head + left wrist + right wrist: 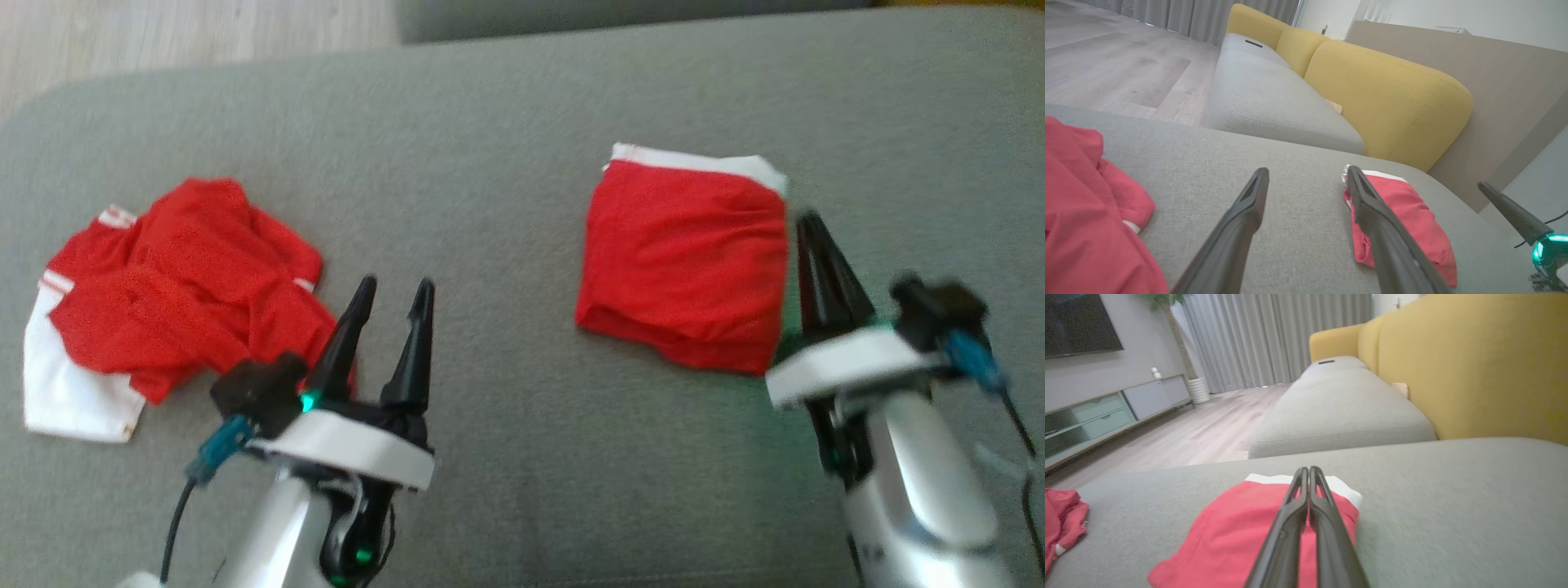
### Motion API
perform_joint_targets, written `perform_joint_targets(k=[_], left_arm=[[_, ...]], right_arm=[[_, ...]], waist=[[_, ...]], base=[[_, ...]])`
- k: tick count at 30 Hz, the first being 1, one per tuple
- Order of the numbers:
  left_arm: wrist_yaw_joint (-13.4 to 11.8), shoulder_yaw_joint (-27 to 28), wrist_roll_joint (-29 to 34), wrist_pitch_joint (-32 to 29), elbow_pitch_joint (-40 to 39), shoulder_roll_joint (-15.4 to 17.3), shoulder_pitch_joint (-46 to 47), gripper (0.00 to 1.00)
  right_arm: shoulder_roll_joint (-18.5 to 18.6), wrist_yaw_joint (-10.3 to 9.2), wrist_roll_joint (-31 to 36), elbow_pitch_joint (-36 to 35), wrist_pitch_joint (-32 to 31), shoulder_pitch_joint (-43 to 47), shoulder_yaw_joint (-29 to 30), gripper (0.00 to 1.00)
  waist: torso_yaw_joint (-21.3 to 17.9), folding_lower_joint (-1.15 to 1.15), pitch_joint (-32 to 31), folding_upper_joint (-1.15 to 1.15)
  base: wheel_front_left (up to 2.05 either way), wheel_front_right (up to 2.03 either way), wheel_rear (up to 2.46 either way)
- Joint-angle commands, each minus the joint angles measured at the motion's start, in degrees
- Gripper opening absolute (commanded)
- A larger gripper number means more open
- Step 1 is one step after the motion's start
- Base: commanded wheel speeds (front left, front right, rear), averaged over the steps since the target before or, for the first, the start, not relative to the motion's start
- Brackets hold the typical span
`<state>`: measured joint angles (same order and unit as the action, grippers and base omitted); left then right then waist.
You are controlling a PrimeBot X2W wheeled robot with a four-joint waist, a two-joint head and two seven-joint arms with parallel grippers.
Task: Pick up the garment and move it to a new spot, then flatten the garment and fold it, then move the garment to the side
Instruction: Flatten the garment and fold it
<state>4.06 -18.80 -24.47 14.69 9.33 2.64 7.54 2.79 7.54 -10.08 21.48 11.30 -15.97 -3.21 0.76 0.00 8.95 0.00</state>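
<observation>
A folded red garment [686,261] with a white band along its far edge lies flat on the grey couch seat [506,163], right of centre. It also appears in the right wrist view as the folded garment [1229,535] and in the left wrist view [1412,220]. My right gripper [808,220] is shut beside the garment's right edge, its fingers [1306,470] pressed together over the cloth with no cloth seen between them. My left gripper [397,287] stands open over bare seat, fingers [1257,192] spread apart.
A second red and white garment [171,294] lies crumpled at the left of the seat, just left of my left gripper. Yellow back cushions [1388,102] rise behind the seat. Wooden floor [163,41] lies beyond the seat's far left edge.
</observation>
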Motion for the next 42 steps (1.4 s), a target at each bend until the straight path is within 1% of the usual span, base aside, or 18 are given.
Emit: perform_joint_targets(k=[1, 6, 11, 15, 19, 24, 28, 32, 33, 34, 42], left_arm=[[0.31, 1.15, -0.40, 0.30, -2.19, 0.23, 3.47, 1.00], [0.35, -0.81, -1.23, 0.30, -2.04, 0.23, 6.08, 1.00], [-0.14, -1.88, -2.25, 0.30, -2.00, 0.23, 7.55, 1.00], [-0.27, -1.64, -2.23, 0.30, -1.83, 0.23, 7.59, 1.00], [-0.32, -0.83, -1.94, 0.30, -1.63, 0.23, 7.16, 1.00], [-0.35, -0.50, -1.73, 0.30, -1.50, 0.23, 7.07, 1.00], [-0.40, -0.10, -1.69, 0.30, -1.52, 0.23, 6.88, 1.00], [-0.40, 0.70, -1.45, 0.30, -1.75, 0.23, 6.23, 1.00], [-0.41, 0.95, -1.38, 0.30, -1.80, 0.23, 5.99, 1.00], [-0.40, 1.13, -1.30, 0.30, -1.86, 0.23, 5.74, 1.00], [-0.35, 2.83, -0.59, 0.31, -2.02, 0.23, 3.37, 1.00]], right_arm=[[0.10, -0.05, 1.22, -0.57, -0.25, -4.31, -2.21, 0.00], [0.10, -0.05, 4.30, 6.52, -0.84, -11.56, -2.32, 0.00], [0.10, -0.05, 8.29, 17.01, -0.94, -16.77, -0.47, 0.00], [0.10, -0.05, 10.46, 24.94, -0.83, -18.68, 1.54, 0.00], [0.10, -0.05, 10.00, 30.12, 0.29, -19.90, 1.39, 0.00], [0.09, -0.05, 8.19, 33.13, 2.20, -21.29, -0.58, 0.00], [0.09, -0.05, 6.27, 32.44, 3.14, -21.85, -1.81, 0.00], [0.09, -0.05, 4.52, 29.66, 3.60, -21.24, -2.65, 0.00], [0.09, -0.05, 4.30, 28.47, 3.63, -20.82, -2.59, 0.47], [0.09, -0.05, 3.93, 26.99, 3.65, -20.22, -2.23, 1.00], [0.09, -0.05, 2.26, 12.98, 3.69, -11.69, 0.38, 1.00]], waist=[[2.56, 0.00, 3.23, 0.00], [6.15, 0.00, 6.81, 0.00], [8.89, 0.00, 8.08, 0.00], [9.59, 0.00, 7.79, 0.00], [9.05, 0.00, 7.16, 0.00], [7.71, 0.00, 6.15, 0.00], [6.45, 0.00, 5.05, 0.00], [4.61, 0.00, 3.32, 0.00], [4.10, 0.00, 2.79, 0.00], [3.68, 0.00, 2.34, 0.00], [0.24, 0.00, -1.42, 0.00]], base=[[0.00, 0.00, 0.00], [0.00, 0.00, 0.00], [0.00, 0.00, 0.00], [0.00, 0.00, 0.00], [0.00, 0.00, 0.00], [0.00, 0.00, 0.00], [0.00, 0.00, 0.00], [0.00, 0.00, 0.00], [0.00, 0.00, 0.00], [0.00, 0.00, 0.00], [0.00, 0.00, 0.00]])
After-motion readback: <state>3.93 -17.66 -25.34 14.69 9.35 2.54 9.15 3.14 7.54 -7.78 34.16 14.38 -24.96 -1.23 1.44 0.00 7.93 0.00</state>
